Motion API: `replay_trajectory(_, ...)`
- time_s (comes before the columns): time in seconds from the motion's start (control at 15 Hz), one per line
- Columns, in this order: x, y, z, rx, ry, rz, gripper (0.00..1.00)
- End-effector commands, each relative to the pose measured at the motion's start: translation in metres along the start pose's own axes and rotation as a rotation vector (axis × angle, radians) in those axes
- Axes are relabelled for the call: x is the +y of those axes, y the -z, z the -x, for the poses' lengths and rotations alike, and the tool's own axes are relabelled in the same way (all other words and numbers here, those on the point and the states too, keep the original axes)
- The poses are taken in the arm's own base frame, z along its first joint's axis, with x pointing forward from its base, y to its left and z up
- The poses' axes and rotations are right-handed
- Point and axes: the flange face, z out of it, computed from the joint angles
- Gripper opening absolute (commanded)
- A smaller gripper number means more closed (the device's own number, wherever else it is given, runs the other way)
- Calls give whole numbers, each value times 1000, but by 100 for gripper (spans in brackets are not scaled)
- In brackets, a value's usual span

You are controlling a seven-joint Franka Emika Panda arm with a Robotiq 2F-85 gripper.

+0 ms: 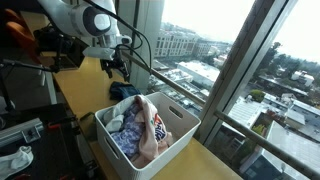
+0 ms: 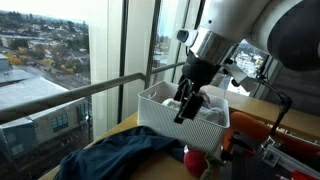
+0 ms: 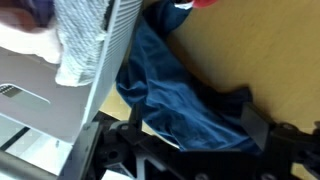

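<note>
**A:** What is sitting at the left of the wrist view?

**B:** The white basket (image 3: 100,70) is standing there, its slatted wall touching the blue cloth (image 3: 190,100). Pale garments (image 3: 75,50) are lying inside it, with room to spare.

**A:** And the cloth itself?

**B:** It is lying crumpled on the wooden table (image 3: 250,50), just beside the basket and outside it. It is bunching into folds, since nothing is pulling it taut.

**A:** Is the gripper (image 3: 185,150) pinching it?

**B:** No. The jaws are standing spread wide, a finger on either side, hovering over the cloth and gripping nothing.

**A:** Anything further right?

**B:** In an exterior view, a red thing (image 2: 195,158) is peeking out at the cloth's edge. I cannot tell what it is.
</note>
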Motion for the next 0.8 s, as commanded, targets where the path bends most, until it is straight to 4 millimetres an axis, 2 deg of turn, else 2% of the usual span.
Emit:
replay_trajectory(0.0,-25,-29,-22,-2,23,-44,100)
replay_trajectory(0.2,-38,-47,-35,4,45,-71,100)
replay_trajectory(0.47,-46,-67,-65,22,81,-71,100)
replay_trajectory(0.73,-57,-103,-89,11,118,-87,100)
